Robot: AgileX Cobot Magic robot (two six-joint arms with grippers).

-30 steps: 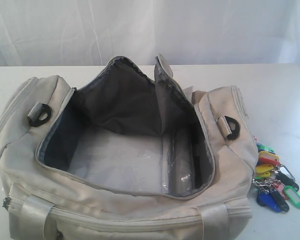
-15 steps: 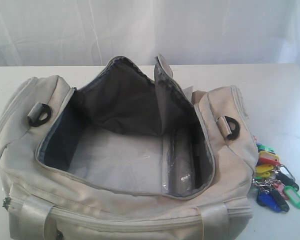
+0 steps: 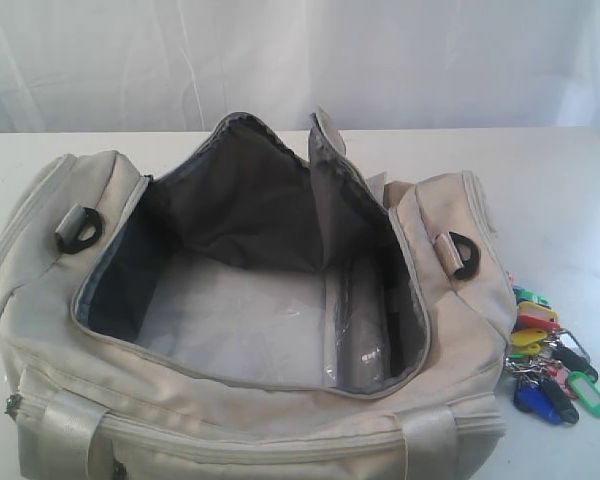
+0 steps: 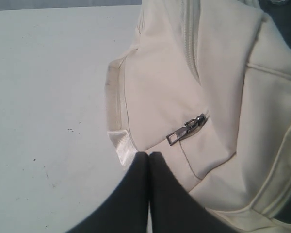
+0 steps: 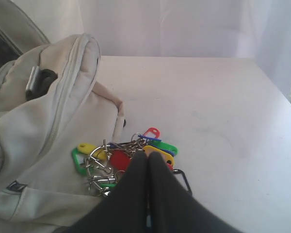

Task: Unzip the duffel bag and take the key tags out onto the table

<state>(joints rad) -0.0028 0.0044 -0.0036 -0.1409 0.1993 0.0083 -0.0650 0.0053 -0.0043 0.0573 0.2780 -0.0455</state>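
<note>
1. One duffel bag (image 3: 280, 415), cream-beige, sits on the white bench (image 3: 580, 190) with its top zipper undone and its mouth spread wide.
2. Inside the bag, the exterior view shows dark grey lining (image 3: 240, 200) on the walls, a pale floor panel (image 3: 240, 320), and a glossy see-through strip (image 3: 355, 335) along the right side of the floor.
3. Two black D-rings mark the bag's ends, one on the left (image 3: 78, 230) and one on the right (image 3: 465, 255).
4. The key tags (image 3: 550, 360) are outside the bag, lying on the bench just beside its right end: a bunch of red, yellow, green, blue and black tags on metal rings.
5. In the right wrist view the key tags (image 5: 131, 158) lie on the bench against the bag's end wall.
6. The right gripper (image 5: 148, 158) has its fingers pressed together, holding nothing, and its tips are short of the bunch, on the near side of it. They do not touch it.
7. The left gripper (image 4: 149, 158) is almost closed, with nothing to be seen between its fingers. It hangs over the edge of the bag's end, near a metal zipper pull (image 4: 186, 130) lying on the fabric.
</note>
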